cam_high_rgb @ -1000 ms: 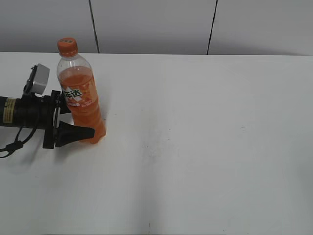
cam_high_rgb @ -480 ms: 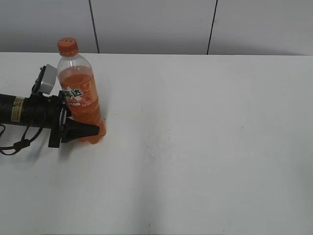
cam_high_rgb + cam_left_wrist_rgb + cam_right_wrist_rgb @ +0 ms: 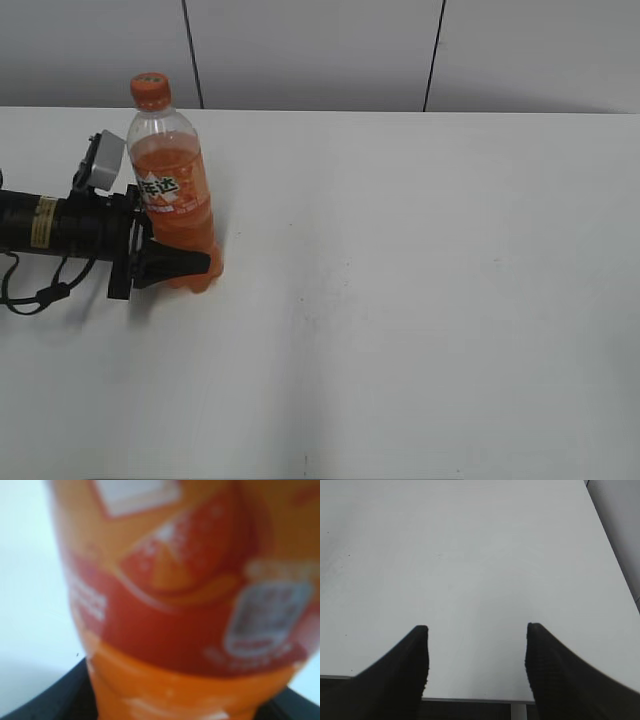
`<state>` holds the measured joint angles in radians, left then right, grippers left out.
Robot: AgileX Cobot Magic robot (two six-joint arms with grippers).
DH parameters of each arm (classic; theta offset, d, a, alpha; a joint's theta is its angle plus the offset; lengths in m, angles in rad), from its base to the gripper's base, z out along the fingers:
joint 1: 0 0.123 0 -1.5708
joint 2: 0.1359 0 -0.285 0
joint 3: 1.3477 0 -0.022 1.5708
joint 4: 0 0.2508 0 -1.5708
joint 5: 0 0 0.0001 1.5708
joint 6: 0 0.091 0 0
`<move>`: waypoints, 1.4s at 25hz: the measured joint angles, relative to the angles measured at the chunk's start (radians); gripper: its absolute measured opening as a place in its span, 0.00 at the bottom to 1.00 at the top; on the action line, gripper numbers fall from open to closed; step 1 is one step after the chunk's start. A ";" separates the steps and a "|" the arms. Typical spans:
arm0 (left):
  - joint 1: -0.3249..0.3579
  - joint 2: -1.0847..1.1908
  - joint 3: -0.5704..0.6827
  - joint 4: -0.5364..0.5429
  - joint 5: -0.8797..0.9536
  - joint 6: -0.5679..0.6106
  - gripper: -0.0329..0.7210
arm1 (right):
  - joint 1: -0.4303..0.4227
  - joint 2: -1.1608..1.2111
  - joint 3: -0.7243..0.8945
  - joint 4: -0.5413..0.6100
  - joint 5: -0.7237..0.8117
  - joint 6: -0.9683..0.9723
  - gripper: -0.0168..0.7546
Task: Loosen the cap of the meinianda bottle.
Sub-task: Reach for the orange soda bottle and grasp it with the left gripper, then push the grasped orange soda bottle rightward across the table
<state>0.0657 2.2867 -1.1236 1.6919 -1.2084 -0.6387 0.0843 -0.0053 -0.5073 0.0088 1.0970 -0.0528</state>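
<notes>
At the upper left of the exterior view, the meinianda bottle (image 3: 176, 205) stands upright on the white counter (image 3: 420, 300), its orange cap (image 3: 150, 90) on top. The left end effector (image 3: 190, 262) clasps the bottle's lower body. The right end effector (image 3: 476, 645) hangs spread apart, grasping nothing, above bare counter.

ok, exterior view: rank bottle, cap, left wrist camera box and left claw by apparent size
Largest to smallest:
1. meinianda bottle
2. left claw, what shows of it
3. grey camera box
4. cap

The box and the cap look close in size, so that order is unsure.
</notes>
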 joint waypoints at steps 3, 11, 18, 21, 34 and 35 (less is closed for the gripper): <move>-0.033 -0.017 0.000 -0.004 0.024 -0.028 0.62 | 0.000 0.000 0.000 0.000 0.000 -0.001 0.62; -0.202 -0.094 -0.012 -0.094 0.053 -0.045 0.59 | 0.000 0.000 0.000 0.000 0.000 0.000 0.62; -0.354 -0.074 -0.136 -0.120 0.046 -0.046 0.59 | 0.000 0.000 0.000 -0.009 0.000 0.000 0.62; -0.395 -0.035 -0.182 -0.152 0.052 -0.046 0.59 | 0.000 0.000 0.000 0.000 0.000 0.000 0.62; -0.417 0.053 -0.192 -0.154 0.173 -0.046 0.59 | 0.000 0.000 0.000 0.000 0.000 0.000 0.62; -0.417 0.053 -0.192 -0.156 0.177 -0.046 0.59 | 0.000 0.000 0.000 -0.009 0.000 0.000 0.62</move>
<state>-0.3509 2.3398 -1.3159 1.5364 -1.0315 -0.6843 0.0843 -0.0053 -0.5073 0.0000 1.0970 -0.0527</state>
